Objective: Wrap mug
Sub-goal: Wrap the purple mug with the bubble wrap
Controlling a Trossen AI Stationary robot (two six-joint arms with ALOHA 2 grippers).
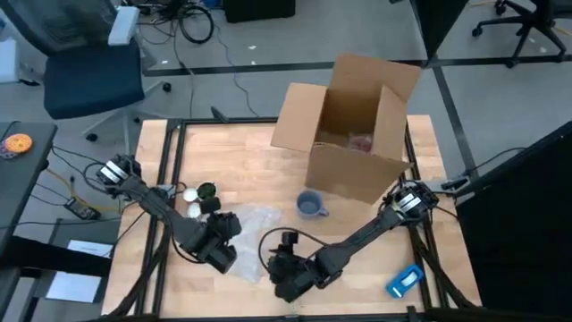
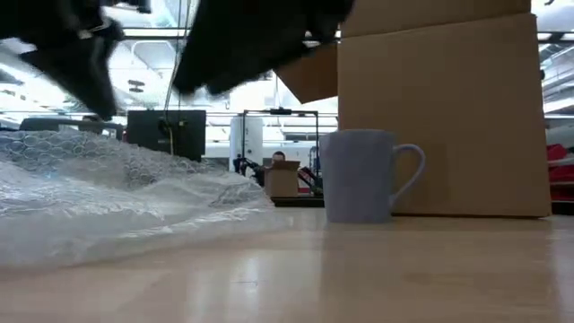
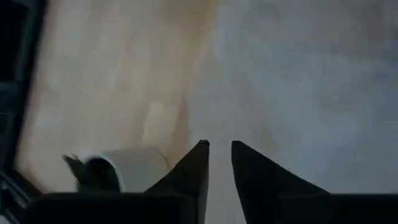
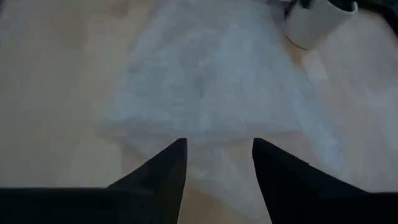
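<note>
both arms hanging over the bubble wrap, mug sitting on its own

left gripper (image 3: pixel 219 149) is hovering at the wrap's (image 1: pixel 255 219) left edge, fingers nearly together with a slim gap. right gripper (image 4: pixel 216 152) is pointing at the wrap's near edge, fingers spread, gripping nothing. mug (image 1: pixel 310 205) is standing upright just right of the wrap, in front of the box (image 1: pixel 353 125).

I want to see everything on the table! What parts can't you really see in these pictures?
- Inside the cardboard box: high view, pinkish things too small to name.
- Blue object: high view, too small to identify.
- Mug inside: low view looks level, rim hides it.
- Bubble wrap edges: wrist views, blurred.
</note>
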